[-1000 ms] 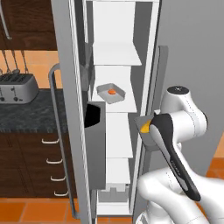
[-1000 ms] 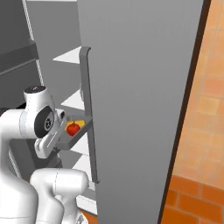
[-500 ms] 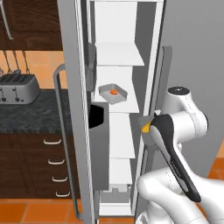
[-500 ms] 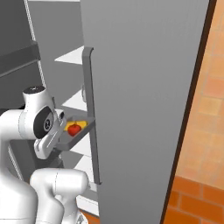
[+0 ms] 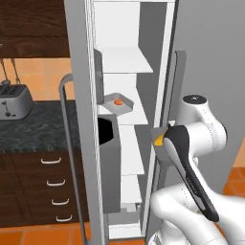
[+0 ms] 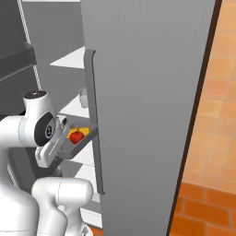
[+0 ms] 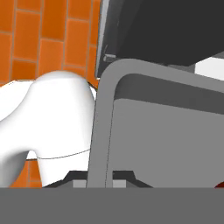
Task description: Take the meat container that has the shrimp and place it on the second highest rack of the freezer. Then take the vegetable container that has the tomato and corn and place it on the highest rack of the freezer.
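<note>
Right base view: tray (image 6: 82,140) with tomato (image 6: 76,136), corn (image 6: 84,132) half hidden; end effector closed on tray rim, fingers unseen

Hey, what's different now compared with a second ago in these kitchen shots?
Little. The whole picture slid slightly in both base views, so the base shifted. The gripper still holds the vegetable container with the tomato and corn beside the freezer. The shrimp container stays on its white shelf.

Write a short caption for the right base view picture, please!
Robot arm holds a grey tray with a tomato and corn beside the tall grey fridge door.
</note>
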### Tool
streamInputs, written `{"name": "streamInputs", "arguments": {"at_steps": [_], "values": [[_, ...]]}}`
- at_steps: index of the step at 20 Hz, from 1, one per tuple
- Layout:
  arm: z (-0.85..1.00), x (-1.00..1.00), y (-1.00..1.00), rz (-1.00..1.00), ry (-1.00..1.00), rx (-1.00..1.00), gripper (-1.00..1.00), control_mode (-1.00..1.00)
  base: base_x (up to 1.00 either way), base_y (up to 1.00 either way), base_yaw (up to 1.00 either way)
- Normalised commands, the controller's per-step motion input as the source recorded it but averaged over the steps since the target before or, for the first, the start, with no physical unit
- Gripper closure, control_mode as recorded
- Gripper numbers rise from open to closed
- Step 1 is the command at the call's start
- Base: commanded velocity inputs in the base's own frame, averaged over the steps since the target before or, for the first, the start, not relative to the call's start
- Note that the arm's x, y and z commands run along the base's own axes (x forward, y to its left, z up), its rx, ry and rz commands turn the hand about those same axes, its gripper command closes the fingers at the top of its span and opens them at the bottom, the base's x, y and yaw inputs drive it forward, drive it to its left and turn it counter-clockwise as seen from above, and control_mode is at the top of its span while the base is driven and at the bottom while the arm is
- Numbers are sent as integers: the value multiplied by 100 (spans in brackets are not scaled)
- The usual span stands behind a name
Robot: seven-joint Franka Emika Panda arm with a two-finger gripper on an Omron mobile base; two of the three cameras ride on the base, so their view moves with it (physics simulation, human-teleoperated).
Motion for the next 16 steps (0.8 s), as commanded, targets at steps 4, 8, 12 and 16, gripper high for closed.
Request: {"name": "streamInputs", "arguments": {"at_steps": [4,8,12,16], "values": [[0,0,0,0,0,0,100,100,9,35,-20],[0,0,0,0,0,0,100,100,0,44,-13],[0,0,0,0,-4,0,100,-100,0,11,-3],[0,-31,0,1,-35,0,100,-100,0,0,0]]}}
